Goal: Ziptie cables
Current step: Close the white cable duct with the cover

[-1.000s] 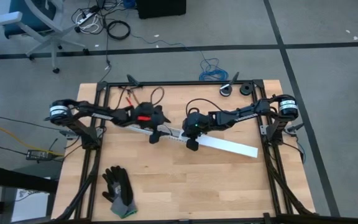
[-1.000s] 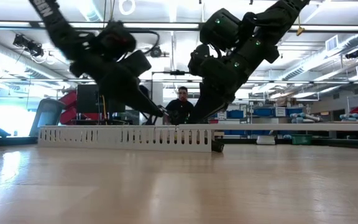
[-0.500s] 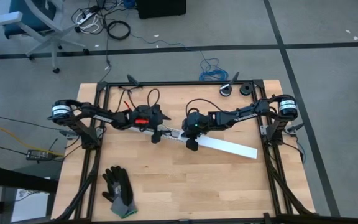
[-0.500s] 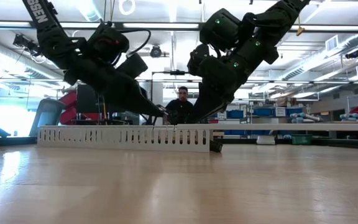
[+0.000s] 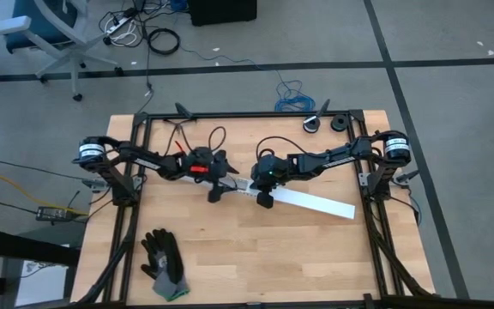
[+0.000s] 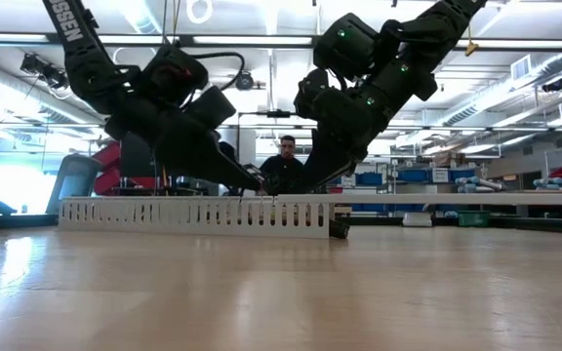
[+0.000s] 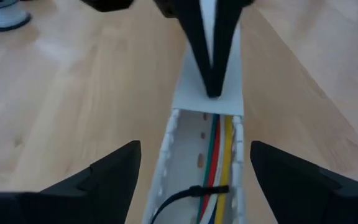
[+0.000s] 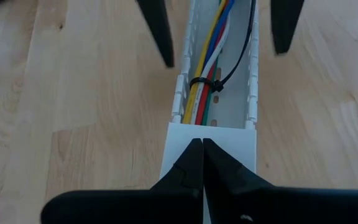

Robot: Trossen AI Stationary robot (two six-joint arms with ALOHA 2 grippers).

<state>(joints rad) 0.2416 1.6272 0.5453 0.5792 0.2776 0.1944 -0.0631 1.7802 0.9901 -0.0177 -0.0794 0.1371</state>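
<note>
A long white slotted channel (image 5: 240, 185) lies slantwise on the table. A flat white cover (image 5: 316, 203) closes its right part. In the open part lie the cables (image 8: 205, 53), yellow, white, red and green, side by side. The black ziptie (image 8: 205, 84) is looped around them, and its thin tail (image 8: 244, 43) trails along the channel. My left gripper (image 7: 194, 149) is open, with one finger on each side of the channel and clear of its walls. My right gripper (image 8: 202, 144) is shut, its tip on the cover. My right gripper presses its shut fingertips on the white cover's top (image 8: 207, 134), close to the cover's end, where the open channel begins. The fingers slant down from the table's right side and lie along the channel. The cover sits on the channel, which rests on the table.
A black glove (image 5: 163, 264) lies near the front left. Two black rings (image 5: 324, 125) sit at the far right. The black frame rails (image 5: 135, 215) run along the table's sides. A blue wire coil (image 5: 292, 97) lies on the floor beyond. A person (image 6: 286, 161) sits behind the table.
My left arm has bent a little at the wrist above the channel. Its open fingers stay on either side of the channel.
</note>
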